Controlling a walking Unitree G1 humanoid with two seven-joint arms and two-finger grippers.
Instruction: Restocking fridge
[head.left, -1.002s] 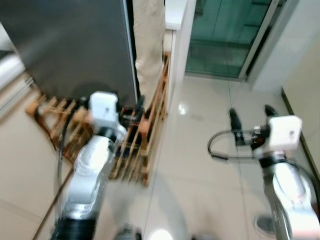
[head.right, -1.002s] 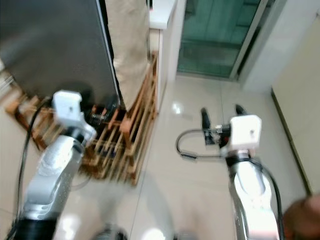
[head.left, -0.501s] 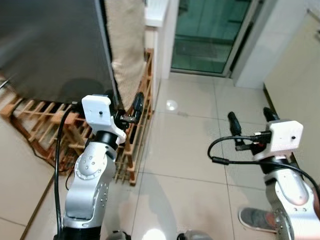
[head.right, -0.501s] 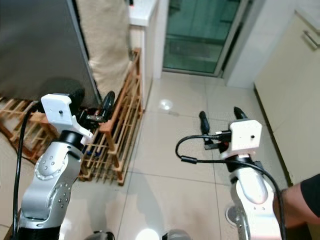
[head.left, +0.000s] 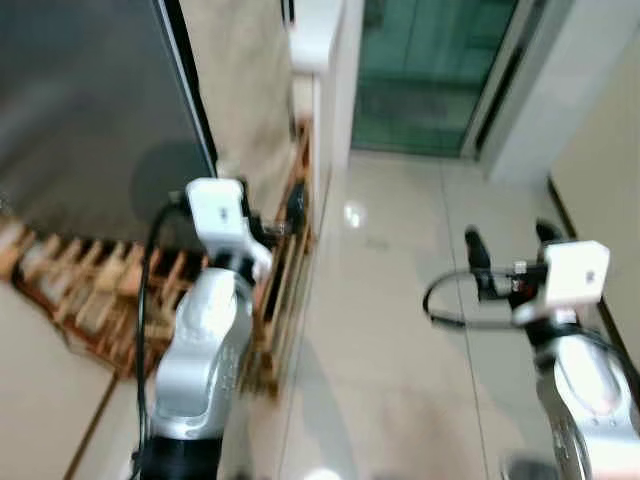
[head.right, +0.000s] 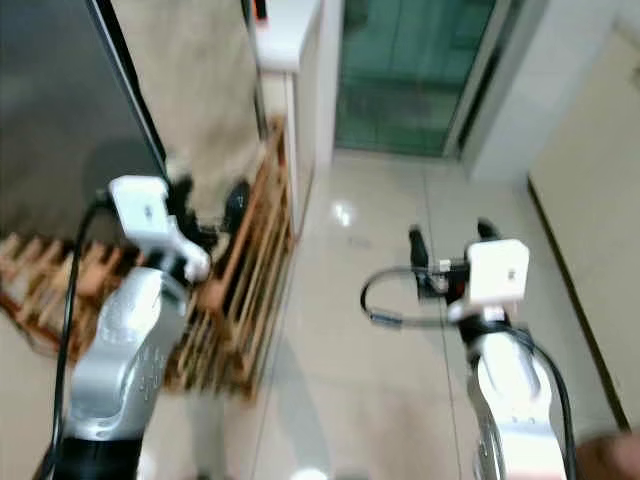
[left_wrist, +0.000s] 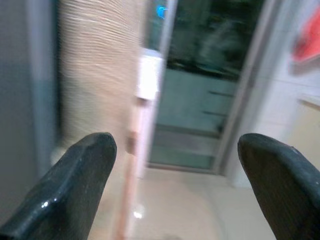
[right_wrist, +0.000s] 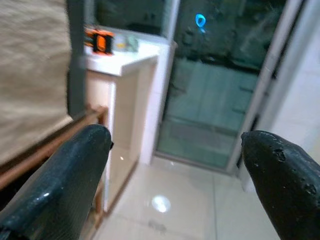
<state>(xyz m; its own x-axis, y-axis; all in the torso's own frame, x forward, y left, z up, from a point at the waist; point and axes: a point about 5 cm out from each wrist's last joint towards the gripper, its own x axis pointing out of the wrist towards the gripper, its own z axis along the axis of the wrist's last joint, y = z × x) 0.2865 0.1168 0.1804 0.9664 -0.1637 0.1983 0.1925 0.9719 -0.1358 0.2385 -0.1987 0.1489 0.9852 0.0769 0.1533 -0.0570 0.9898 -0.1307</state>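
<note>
The fridge (head.left: 90, 110) is a tall dark grey body at the upper left, with a beige panel (head.left: 245, 90) along its side. It stands on a low wooden slatted rack (head.left: 90, 290). My left gripper (head.right: 208, 200) is raised in front of the rack's corner beside the beige panel. Its fingers (left_wrist: 75, 190) are open with nothing between them. My right gripper (head.left: 510, 240) hovers over the bare tiled floor to the right, open and empty, its fingers (right_wrist: 60, 185) pointing toward the glass door. The picture is blurred.
A white counter (head.left: 315, 30) stands just behind the fridge, with a small orange object (right_wrist: 102, 41) on top. A green glass door (head.left: 430, 70) closes the far end. A cream cabinet (head.left: 610, 150) lines the right. Glossy tiled floor (head.left: 380, 300) lies between.
The whole picture has shifted and blurred, so the camera has moved; the fridge and rack now sit lower and nearer. Both grippers keep the same raised, open pose.
</note>
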